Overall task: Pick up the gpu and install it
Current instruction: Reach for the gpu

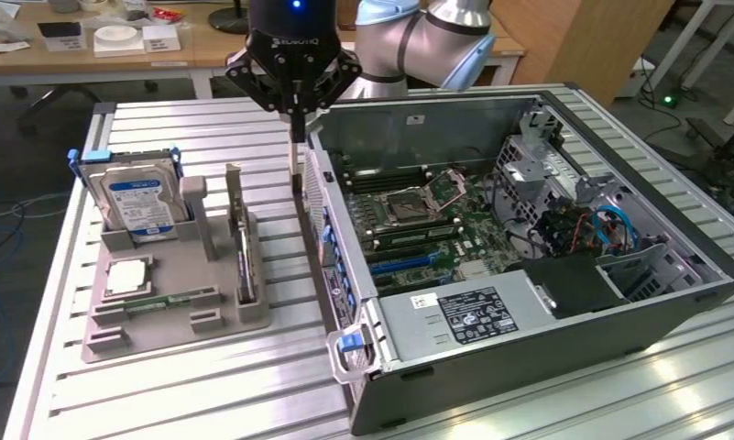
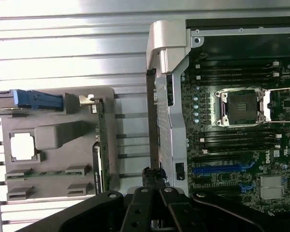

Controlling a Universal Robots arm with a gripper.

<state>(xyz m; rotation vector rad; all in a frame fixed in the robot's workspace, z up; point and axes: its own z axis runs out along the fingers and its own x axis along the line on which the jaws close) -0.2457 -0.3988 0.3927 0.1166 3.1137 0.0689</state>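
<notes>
gripper point(image 1: 297, 134): shut, empty, near case point(image 1: 428, 124) wall | gpu point(image 1: 237, 231): stood in tray point(image 1: 171, 316) | risk: could have bumped wall, or knocked gpu over with shut fingers

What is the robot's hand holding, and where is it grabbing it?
Nothing, it seems. The hand is shut, and the thin black card with a pale metal bracket stands in its grey holder.

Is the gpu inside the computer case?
No, the gpu stands on edge in the gray holder, outside the computer case.
</notes>
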